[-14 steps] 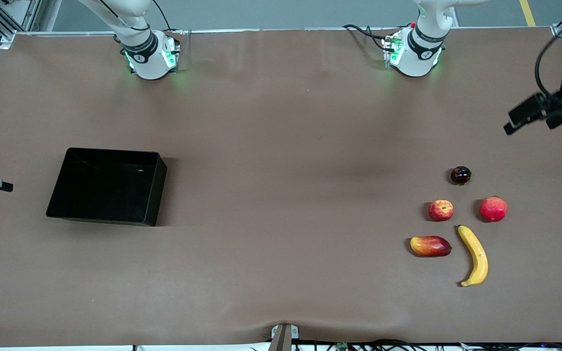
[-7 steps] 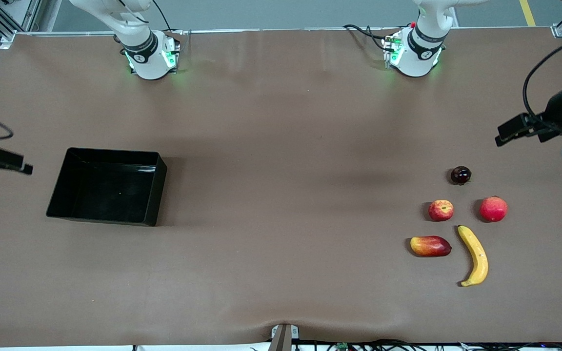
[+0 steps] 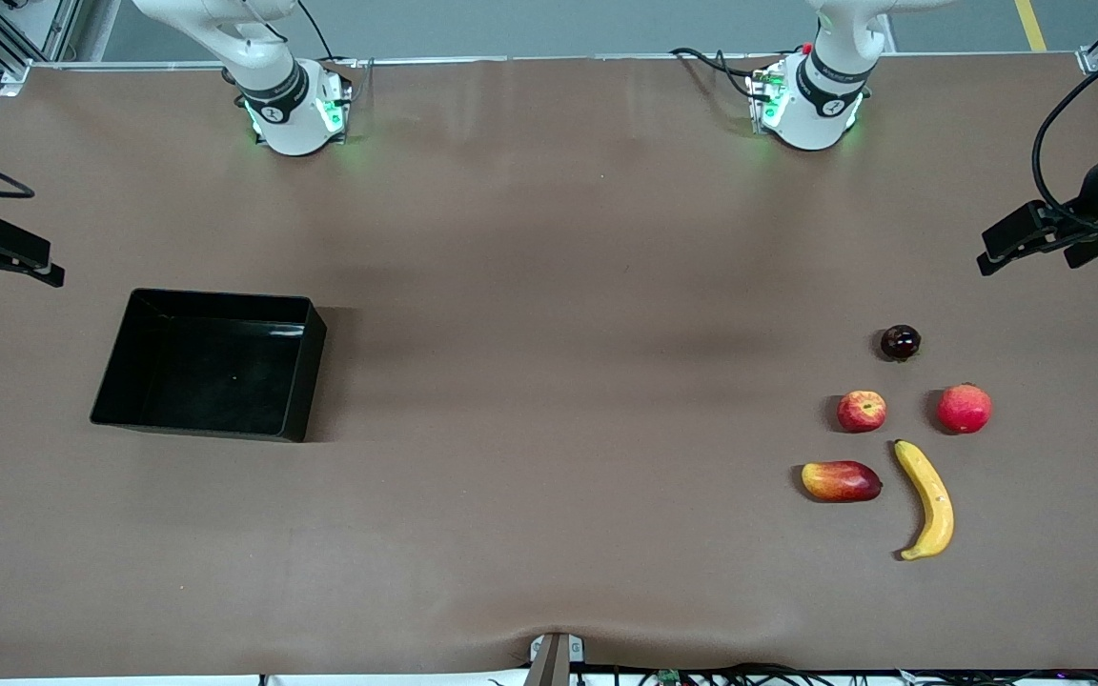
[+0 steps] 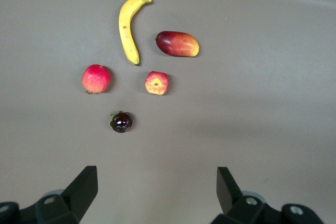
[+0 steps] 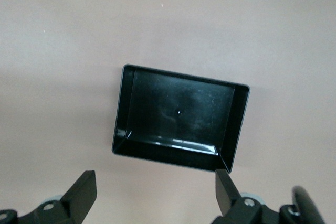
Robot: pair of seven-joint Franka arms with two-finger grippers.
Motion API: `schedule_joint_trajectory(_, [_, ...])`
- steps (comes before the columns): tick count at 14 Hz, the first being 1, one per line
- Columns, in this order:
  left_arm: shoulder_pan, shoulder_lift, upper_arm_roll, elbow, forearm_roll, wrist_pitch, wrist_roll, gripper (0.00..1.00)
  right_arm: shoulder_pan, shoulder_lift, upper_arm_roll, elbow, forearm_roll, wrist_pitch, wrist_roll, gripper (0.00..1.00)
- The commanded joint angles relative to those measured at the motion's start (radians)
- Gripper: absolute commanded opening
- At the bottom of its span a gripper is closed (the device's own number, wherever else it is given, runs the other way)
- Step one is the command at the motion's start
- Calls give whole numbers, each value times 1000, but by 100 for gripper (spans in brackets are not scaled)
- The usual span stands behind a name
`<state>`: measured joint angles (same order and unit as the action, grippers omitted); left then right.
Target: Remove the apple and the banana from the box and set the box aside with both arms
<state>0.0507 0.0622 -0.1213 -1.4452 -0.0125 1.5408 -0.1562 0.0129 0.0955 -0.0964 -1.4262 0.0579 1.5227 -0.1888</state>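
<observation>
Both sets of jaws spread wide, holding nothing. The left gripper hangs at the table edge on the left arm's end, above the bare cloth near the fruit; the right gripper hangs at the edge on the right arm's end, near the box. Over the last second both have shifted — the right gripper has swung away from the front camera's edge toward the base edge, the left has drifted slightly outward; nothing on the table has moved. Judgement: work looks not yet started — the box is empty and set aside toward the right arm's end, and the arms appear to be retreating. The apple lies toward the left arm's end, stem dimple up, between a pink-red round fruit and open cloth. The banana lies just nearer the front edge, long axis running roughly from base edge to front edge, dark tip pointing toward the bases, curve bowed toward the left arm's edge. A mango lies beside it, a dark small fruit nearer the bases. Box long axis runs along the table's length.
</observation>
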Motion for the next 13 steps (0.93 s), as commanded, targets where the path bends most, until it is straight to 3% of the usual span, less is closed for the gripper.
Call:
schedule_joint_trajectory(1, [5,-1,-18,-6,22,16,12,100,1,-122,4,-192,-24,60,-14,100])
schedule_joint_trajectory(3, [8,-1,-15,-7,23,19,12,100,-1,-131,4,-198,-47,70,-14,100])
schedule_joint_trajectory(5, [9,-2,-18,-6,58,21,12,100,-13,-100,1,-90,-61,36,-8,100])
schedule_joint_trajectory(8, [8,-1,-17,0,60,18,11,100,-8,-100,1,-53,-64,-12,-9,100])
schedule_joint_trajectory(13, [6,2,-18,5,60,16,9,100,-14,-100,-2,-45,-62,-10,-14,100])
